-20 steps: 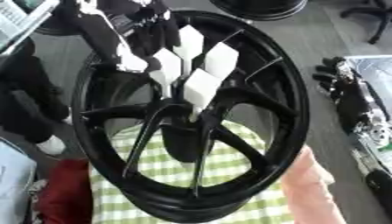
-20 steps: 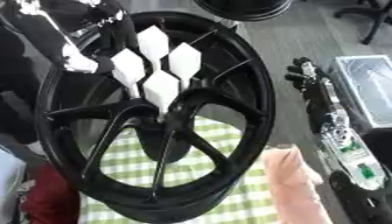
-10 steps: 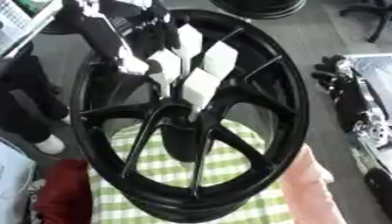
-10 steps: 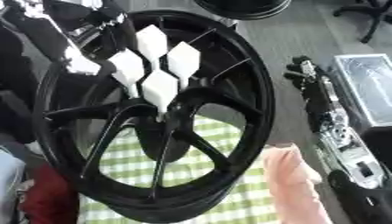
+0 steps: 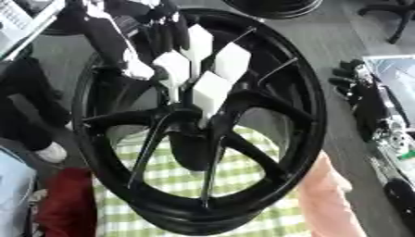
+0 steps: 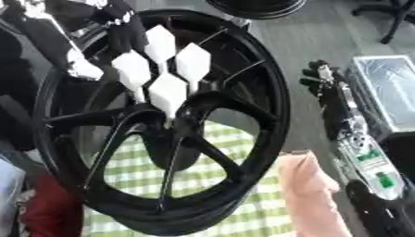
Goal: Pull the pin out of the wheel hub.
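A black spoked wheel hub lies face up on a green-checked cloth. Several white pins with diamond-shaped heads stick out of its centre. My left hand, black with white parts, comes in from the upper left and lies against the upper-left pin heads. Whether it holds one is hidden. My right hand rests idle at the right, beside the rim, fingers relaxed. A pink cloth lies by the wheel's lower right rim.
Another black wheel lies on the floor at the top. A grey box stands at the right behind my right arm. Something red sits at the lower left by the cloth.
My left hand has barely moved and is still against the white pin heads. The wheel, the pink cloth and my right hand stay put.
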Motion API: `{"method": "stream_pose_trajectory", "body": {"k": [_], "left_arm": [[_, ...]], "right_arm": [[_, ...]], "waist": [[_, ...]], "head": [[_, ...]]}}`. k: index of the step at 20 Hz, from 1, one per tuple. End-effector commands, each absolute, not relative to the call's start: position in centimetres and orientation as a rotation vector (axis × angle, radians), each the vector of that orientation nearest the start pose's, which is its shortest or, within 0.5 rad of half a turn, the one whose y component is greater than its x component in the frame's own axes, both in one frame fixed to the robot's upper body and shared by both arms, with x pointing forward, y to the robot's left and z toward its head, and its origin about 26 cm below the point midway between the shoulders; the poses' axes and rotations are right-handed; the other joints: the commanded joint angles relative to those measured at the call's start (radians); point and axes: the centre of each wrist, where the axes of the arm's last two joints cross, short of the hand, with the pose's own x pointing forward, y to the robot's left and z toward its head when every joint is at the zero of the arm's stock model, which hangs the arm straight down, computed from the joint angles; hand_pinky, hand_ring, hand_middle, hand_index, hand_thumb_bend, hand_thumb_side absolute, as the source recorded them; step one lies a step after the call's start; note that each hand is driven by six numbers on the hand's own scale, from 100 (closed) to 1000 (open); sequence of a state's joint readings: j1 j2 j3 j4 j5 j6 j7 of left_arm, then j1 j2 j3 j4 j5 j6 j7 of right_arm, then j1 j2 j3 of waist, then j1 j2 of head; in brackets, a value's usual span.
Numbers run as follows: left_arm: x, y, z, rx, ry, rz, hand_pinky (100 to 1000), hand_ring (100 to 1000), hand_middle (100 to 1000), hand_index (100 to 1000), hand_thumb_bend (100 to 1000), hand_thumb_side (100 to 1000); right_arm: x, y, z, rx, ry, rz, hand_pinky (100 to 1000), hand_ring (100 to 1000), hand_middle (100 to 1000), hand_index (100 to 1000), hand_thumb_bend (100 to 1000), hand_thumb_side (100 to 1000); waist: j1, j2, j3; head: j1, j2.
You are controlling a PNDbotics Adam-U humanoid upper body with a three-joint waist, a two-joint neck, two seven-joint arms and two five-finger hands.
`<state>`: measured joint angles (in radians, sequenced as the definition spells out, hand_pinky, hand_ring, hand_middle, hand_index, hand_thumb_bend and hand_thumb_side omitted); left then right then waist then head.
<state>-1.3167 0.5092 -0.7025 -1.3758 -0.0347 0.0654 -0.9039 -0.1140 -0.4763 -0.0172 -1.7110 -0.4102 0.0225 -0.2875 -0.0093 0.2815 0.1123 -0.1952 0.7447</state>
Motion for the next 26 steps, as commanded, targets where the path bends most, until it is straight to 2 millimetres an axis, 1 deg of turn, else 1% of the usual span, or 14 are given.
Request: {"method": "stream_pose_trajectory", "body": {"k": [1, 4, 6, 14, 19, 22, 24, 26], "left_arm": [[39.0, 8.8, 35.6, 0.104, -1.439, -2.21, 761, 816, 804, 780, 366, 119], [39.1, 8.8, 35.4, 0.104, -1.434, -2.214, 758, 818, 808, 782, 361, 134], [39.4, 8.9, 35.0, 0.102, -1.422, -2.21, 759, 822, 835, 784, 363, 137], [39.9, 9.1, 34.7, 0.103, -1.41, -2.196, 749, 823, 842, 784, 355, 150], [39.5, 9.0, 35.4, 0.114, -1.439, -2.209, 739, 803, 819, 784, 356, 141], [39.1, 9.0, 35.9, 0.123, -1.454, -2.214, 733, 784, 780, 783, 361, 137], [39.0, 9.0, 36.2, 0.126, -1.465, -2.213, 731, 780, 774, 783, 364, 133], [38.8, 9.1, 36.4, 0.129, -1.473, -2.214, 716, 755, 745, 779, 367, 131]], "right_arm": [[30.2, -34.1, 10.6, -0.203, -1.808, -0.131, 958, 803, 748, 818, 100, 779], [30.3, -34.0, 10.6, -0.201, -1.809, -0.129, 957, 803, 748, 818, 100, 780], [30.3, -34.0, 10.6, -0.201, -1.811, -0.129, 957, 803, 748, 819, 100, 779], [30.4, -33.9, 10.8, -0.196, -1.818, -0.129, 955, 801, 747, 819, 100, 780], [30.4, -33.9, 10.7, -0.194, -1.812, -0.124, 955, 801, 747, 818, 100, 784], [30.4, -33.8, 10.5, -0.194, -1.806, -0.122, 955, 801, 747, 819, 100, 786], [30.4, -33.8, 10.4, -0.193, -1.804, -0.122, 955, 801, 747, 819, 100, 787], [30.4, -33.8, 10.4, -0.191, -1.802, -0.122, 955, 801, 748, 819, 100, 788]], "waist": [[-0.002, -0.01, -0.001], [-0.003, -0.006, -0.002], [-0.005, -0.003, -0.004], [-0.008, 0.005, -0.006], [-0.009, 0.006, -0.004], [-0.009, 0.006, -0.003], [-0.009, 0.006, -0.003], [-0.01, 0.007, -0.004]], "head": [[-0.003, -0.006], [-0.003, -0.007], [-0.004, -0.007], [-0.006, -0.007], [-0.009, -0.005], [-0.01, -0.004], [-0.012, -0.004], [-0.013, -0.004]]}}
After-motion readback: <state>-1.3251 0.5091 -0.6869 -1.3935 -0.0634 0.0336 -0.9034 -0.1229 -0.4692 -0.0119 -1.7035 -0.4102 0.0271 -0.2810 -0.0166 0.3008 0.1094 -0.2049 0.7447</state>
